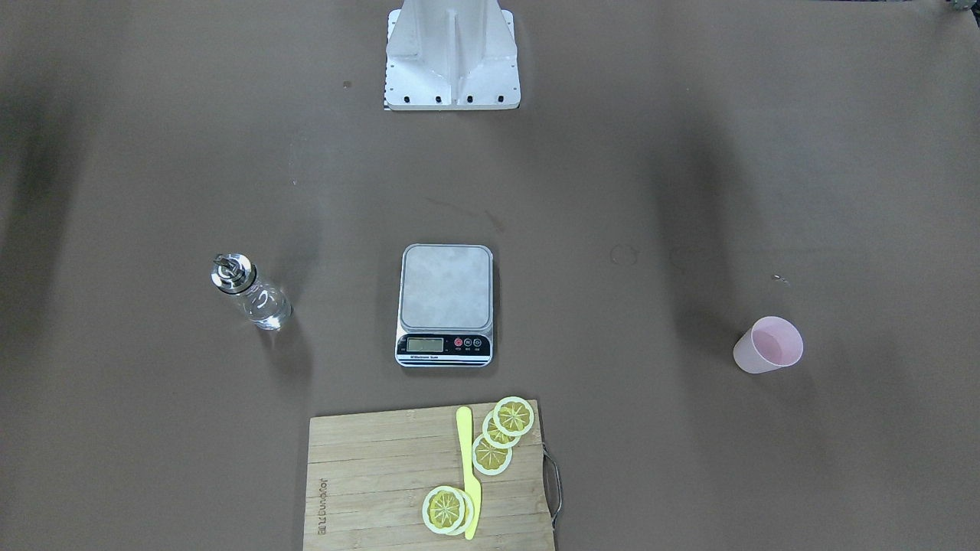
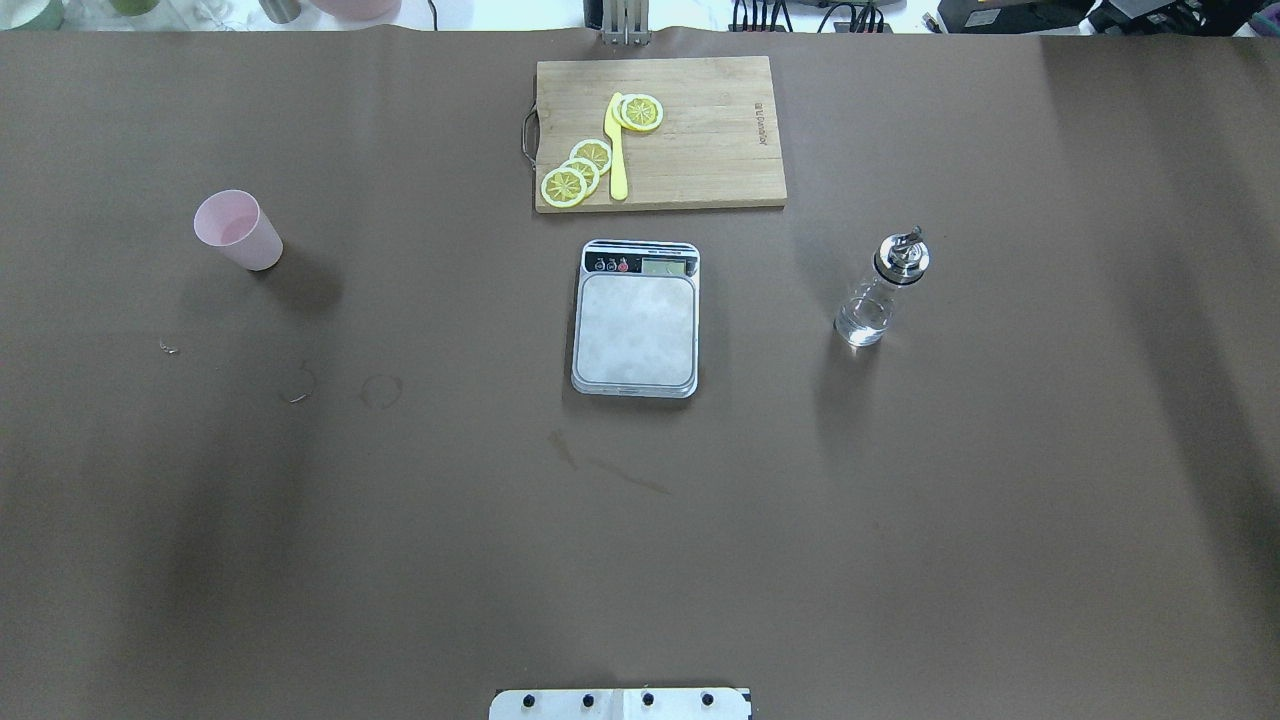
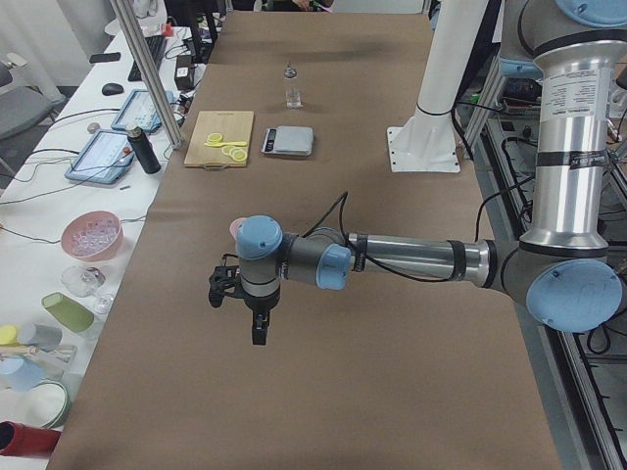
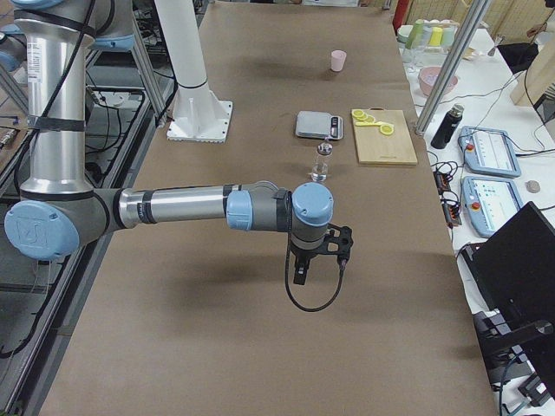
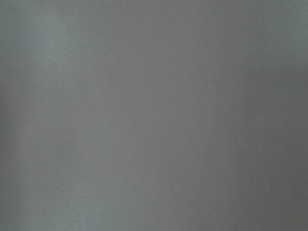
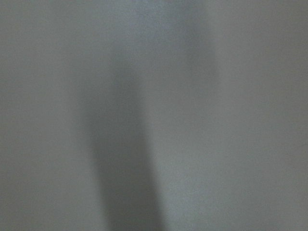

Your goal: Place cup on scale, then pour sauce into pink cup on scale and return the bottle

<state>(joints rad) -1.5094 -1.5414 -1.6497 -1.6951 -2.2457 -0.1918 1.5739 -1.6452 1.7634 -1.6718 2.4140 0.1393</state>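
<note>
left gripper (image 3: pixel 257 328): seen only in the left side view, hanging point-down above the brown-papered table (image 2: pixel 400 550), well short of the items; cannot tell whether its jaws are parted or closed. its wrist camera gives only blurred grey-brown surface. cup (image 2: pixel 238 230): pale pink tumbler, upright on the table at the far left, mouth open, interior showing plain pink wall and floor; well apart from the scale. scale (image 2: pixel 636 330): centre of the table, silver-grey platform toward the robot, display and buttons on the far end, just short of the cutting board. cutting board (image 2: pixel 700 160): wooden, metal handle on its left edge, carrying five lemon slices (image 2: pixel 582 170), three overlapping at the left and two overlapping farther back, with a yellow knife (image 2: pixel 617 165) between the groups. bottle (image 2: pixel 882 290): clear glass, silver pourer cap, upright on the table right of the scale, apart from it; sauce (image 2: pixel 862 322): clear liquid in the lower body. right gripper (image 4: pixel 300 273): seen only in the right side view, above the table, near end; jaw state cannot be told.
</note>
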